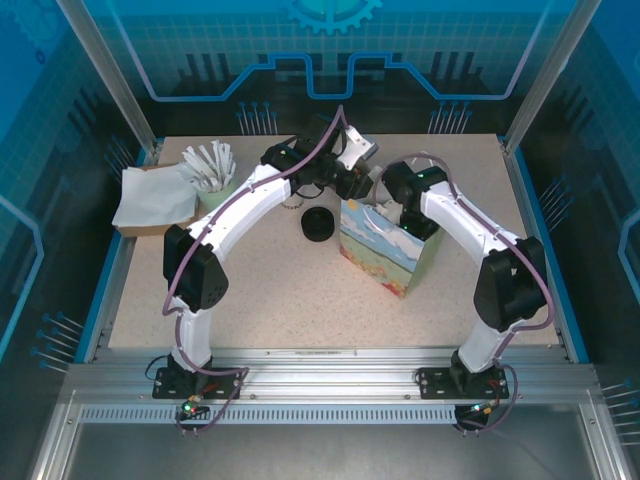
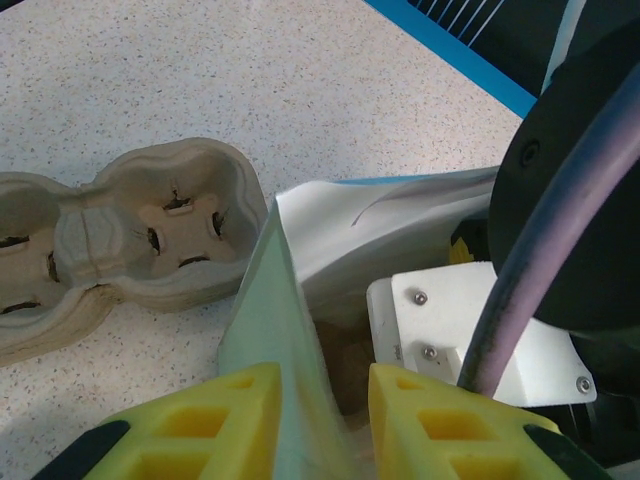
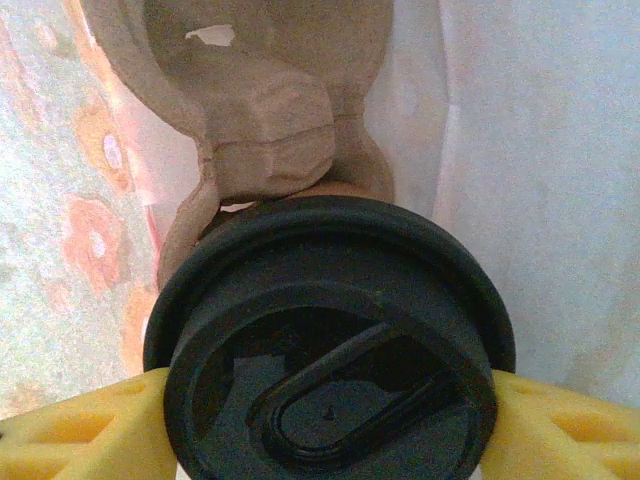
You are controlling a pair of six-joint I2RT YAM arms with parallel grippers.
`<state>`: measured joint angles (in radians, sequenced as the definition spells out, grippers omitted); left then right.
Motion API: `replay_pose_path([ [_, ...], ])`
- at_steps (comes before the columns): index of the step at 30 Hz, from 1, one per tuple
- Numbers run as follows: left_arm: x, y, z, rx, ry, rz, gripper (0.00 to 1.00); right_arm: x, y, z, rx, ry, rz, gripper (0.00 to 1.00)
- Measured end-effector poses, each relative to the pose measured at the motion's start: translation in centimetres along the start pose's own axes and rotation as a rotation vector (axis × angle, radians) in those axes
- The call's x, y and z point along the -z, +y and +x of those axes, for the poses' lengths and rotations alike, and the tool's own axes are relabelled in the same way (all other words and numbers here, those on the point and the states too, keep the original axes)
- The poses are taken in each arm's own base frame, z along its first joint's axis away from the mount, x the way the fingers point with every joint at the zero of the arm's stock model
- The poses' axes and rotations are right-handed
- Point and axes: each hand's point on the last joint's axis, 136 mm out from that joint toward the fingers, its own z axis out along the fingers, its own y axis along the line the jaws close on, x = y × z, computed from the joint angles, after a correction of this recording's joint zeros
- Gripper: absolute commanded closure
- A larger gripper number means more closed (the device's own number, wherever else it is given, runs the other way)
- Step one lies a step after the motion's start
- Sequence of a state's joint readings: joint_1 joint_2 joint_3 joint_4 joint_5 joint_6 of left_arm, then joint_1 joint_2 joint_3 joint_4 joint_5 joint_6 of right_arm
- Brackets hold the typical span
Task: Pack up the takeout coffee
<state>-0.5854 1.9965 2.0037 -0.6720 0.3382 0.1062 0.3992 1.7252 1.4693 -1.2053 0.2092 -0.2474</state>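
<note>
The takeout coffee (image 3: 330, 340), seen from above by its round black lid, stands inside the paper bag (image 1: 385, 250), against a brown pulp carrier (image 3: 270, 110). My right gripper (image 3: 330, 400) reaches down into the bag, one yellow finger (image 3: 70, 430) on each side of the cup. The lid's rim hides whether they press on it. My left gripper (image 2: 325, 400) is at the bag's top left corner (image 1: 350, 190), part open with the bag's pale green wall (image 2: 270, 330) between its fingers.
A dark cup with a black lid (image 1: 317, 226) stands on the table left of the bag. An empty pulp cup carrier (image 2: 130, 230) lies near the left gripper. A cup of white sticks (image 1: 210, 170) and a napkin box (image 1: 150, 195) sit at back left.
</note>
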Motion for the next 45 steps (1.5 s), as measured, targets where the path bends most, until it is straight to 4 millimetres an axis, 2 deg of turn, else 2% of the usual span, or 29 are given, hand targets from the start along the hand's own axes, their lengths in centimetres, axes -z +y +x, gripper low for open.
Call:
replay_pose_path([
  [13,0.0,0.0,0.1,0.003,0.003,0.000,0.69,0.7,1.0,0.1,0.005,0.015,-0.014,0.12],
  [18,0.0,0.0,0.0,0.002,-0.001,0.000,0.67,1.3,1.3,0.3,0.005,0.007,-0.028,0.12],
  [25,0.0,-0.3,-0.2,-0.004,-0.004,0.004,0.64,4.4,1.5,-0.6,0.009,-0.107,-0.029,0.12],
  [35,0.0,-0.4,-0.2,0.016,-0.006,0.004,0.49,7.1,2.0,-1.0,0.008,-0.203,-0.046,0.12],
  [41,0.1,-0.4,-0.4,0.019,-0.011,0.004,0.43,9.5,2.2,-1.0,0.007,-0.289,-0.053,0.13],
  [45,0.9,-0.4,-1.0,0.034,-0.030,0.001,0.39,11.1,2.2,-1.0,0.003,-0.354,-0.061,0.13],
])
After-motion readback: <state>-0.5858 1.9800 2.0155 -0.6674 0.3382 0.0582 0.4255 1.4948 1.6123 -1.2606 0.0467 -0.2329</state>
